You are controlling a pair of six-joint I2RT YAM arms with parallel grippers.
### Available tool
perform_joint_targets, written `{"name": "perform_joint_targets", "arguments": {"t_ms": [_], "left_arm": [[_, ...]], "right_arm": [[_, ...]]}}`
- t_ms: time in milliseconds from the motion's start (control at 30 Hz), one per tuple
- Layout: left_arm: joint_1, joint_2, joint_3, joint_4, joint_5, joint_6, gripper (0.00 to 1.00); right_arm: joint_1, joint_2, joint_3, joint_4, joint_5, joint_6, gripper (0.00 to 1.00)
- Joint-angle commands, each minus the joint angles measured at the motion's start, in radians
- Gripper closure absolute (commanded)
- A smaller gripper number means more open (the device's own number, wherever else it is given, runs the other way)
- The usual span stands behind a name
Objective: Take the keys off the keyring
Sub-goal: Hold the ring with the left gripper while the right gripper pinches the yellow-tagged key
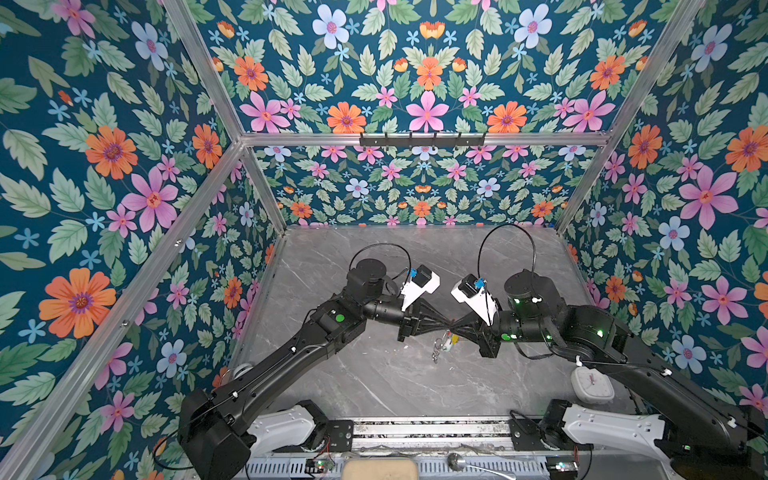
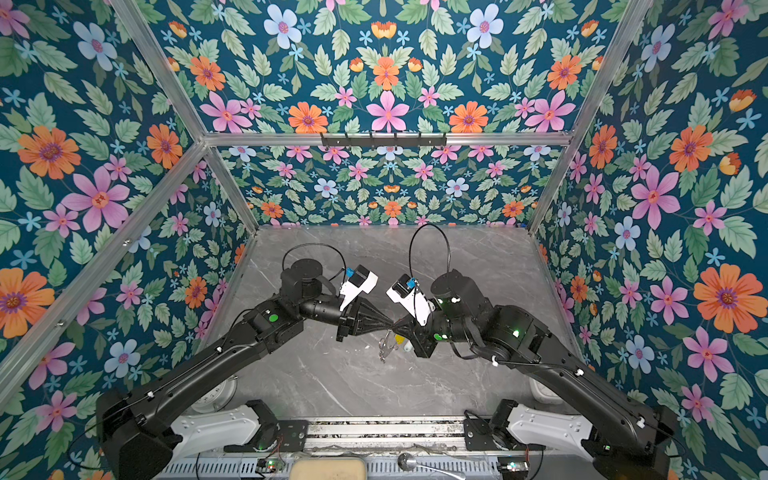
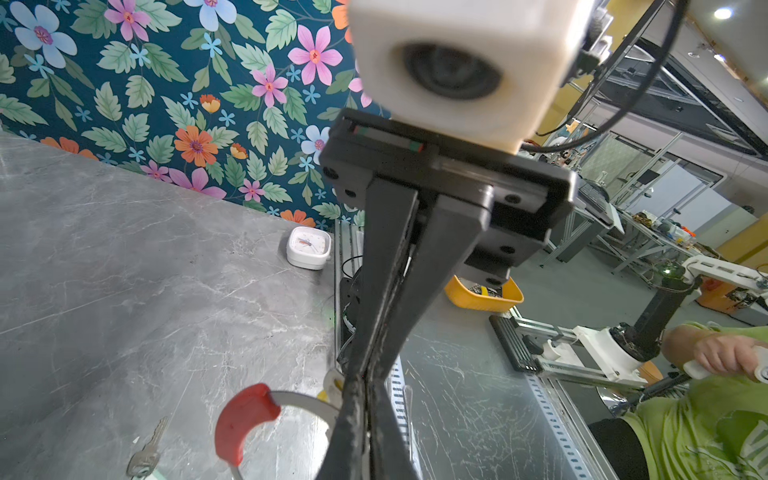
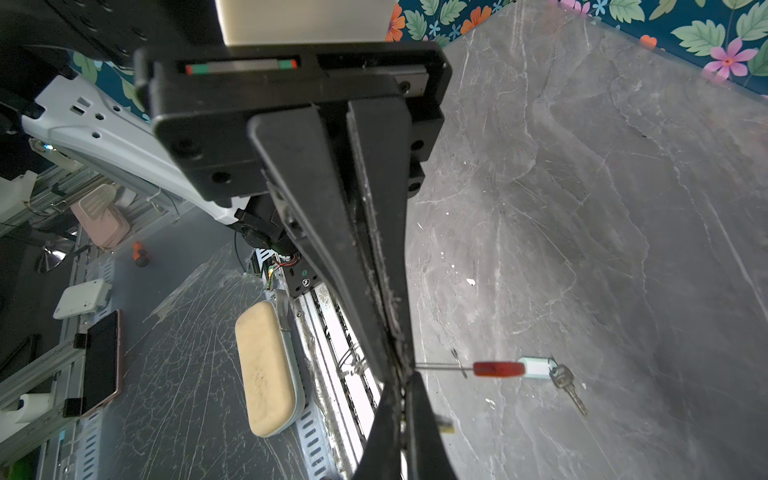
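Left tool (image 1: 445,323) and right tool (image 1: 458,323) meet tip to tip. Both are clenched on the thin grey band of the large C-shaped keyring (image 3: 245,419) with one red section, held clear of the grey marble counter (image 1: 374,382). Keyring sits well apart from the white square clock (image 1: 592,384), left of it and farther back in a top view. Small silver key (image 4: 567,384) dangles with a pale cylindrical tag (image 4: 536,368) past the red section. Yellow tag (image 1: 455,338) hangs just under the tool tips.

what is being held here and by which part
the keyring, by its grey band, pinched where the left gripper and right gripper tips meet
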Motion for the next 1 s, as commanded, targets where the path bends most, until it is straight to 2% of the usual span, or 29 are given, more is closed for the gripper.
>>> {"name": "perform_joint_targets", "arguments": {"t_ms": [0, 100, 233, 333, 467, 567, 700, 967], "left_arm": [[-0.005, -0.007, 0.003, 0.013, 0.026, 0.004, 1.0], [-0.007, -0.026, -0.022, 0.069, 0.015, -0.009, 1.0], [-0.006, -0.067, -0.062, 0.147, -0.011, -0.028, 1.0], [-0.006, -0.095, -0.088, 0.19, -0.025, -0.037, 1.0], [-0.006, -0.124, -0.118, 0.246, -0.045, -0.054, 1.0], [-0.007, -0.145, -0.149, 0.313, -0.06, -0.09, 1.0], [-0.006, -0.15, -0.167, 0.362, -0.058, -0.129, 1.0], [-0.006, -0.16, -0.183, 0.398, -0.056, -0.157, 1.0]], "right_arm": [[0.0, -0.002, -0.001, 0.057, 0.042, 0.008, 1.0], [0.001, -0.017, -0.02, 0.097, 0.018, 0.0, 1.0], [0.001, -0.067, -0.065, 0.169, -0.005, -0.02, 0.73], [0.0, -0.118, -0.114, 0.239, -0.02, -0.026, 0.63], [-0.036, -0.192, -0.205, 0.381, -0.123, -0.014, 0.49], [-0.075, -0.23, -0.278, 0.496, -0.193, 0.016, 0.46], [-0.115, -0.226, -0.327, 0.588, -0.306, 0.046, 0.46], [-0.115, -0.216, -0.364, 0.622, -0.366, 0.046, 0.57]]}}
